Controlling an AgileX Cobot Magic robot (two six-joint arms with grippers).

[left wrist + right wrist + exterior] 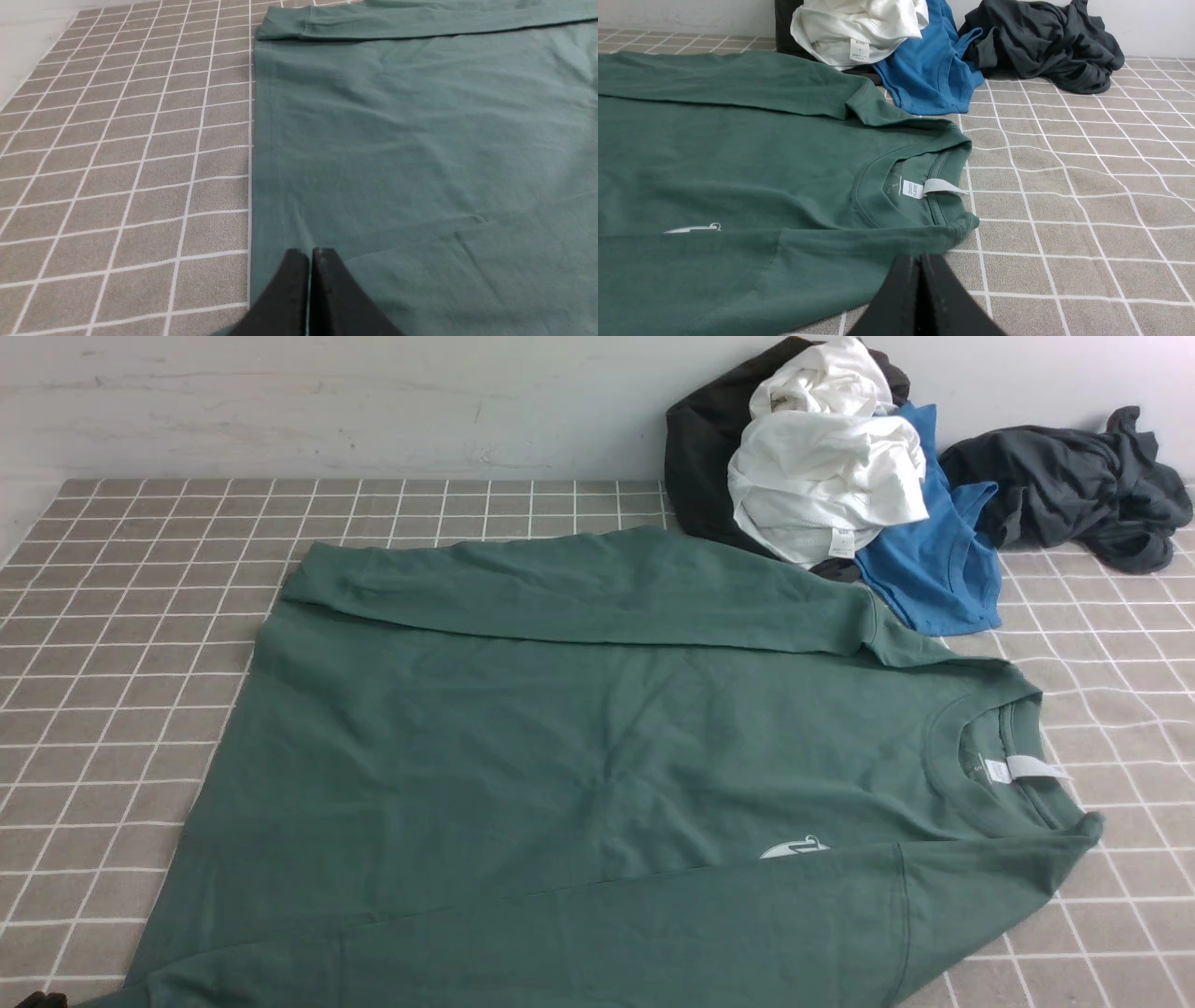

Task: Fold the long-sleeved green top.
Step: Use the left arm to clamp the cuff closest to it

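Mia: Nearest in the front view is the near sleeve, laid across the lower body of the top and half hiding the logo.

Tom: And the top itself?

Mia: It lies flat on the checked cloth, collar to the right and hem to the left. The far sleeve is folded across it too. No gripper shows clearly in that view.

Tom: Left wrist view?

Mia: The left gripper has its fingers pressed together with nothing visible between them. It sits over the top just inside the hem.

Tom: Right wrist view?

Mia: The right gripper is likewise closed tight and looks empty. It is at the shoulder end of the near sleeve, near the collar and its label.

Tom: What could go wrong from here?

Mia: I'd judge the body fold comes next. The fingers must part before they can take any fabric. A shallow pinch might catch only the sleeve layer, and lifting would then drag that sleeve off the body. Uneven lifting by the two arms would skew the fold. The white shirt, blue T-shirt and grey garment also lie near the far shoulder, so a wide sweep by the right arm could snag them.
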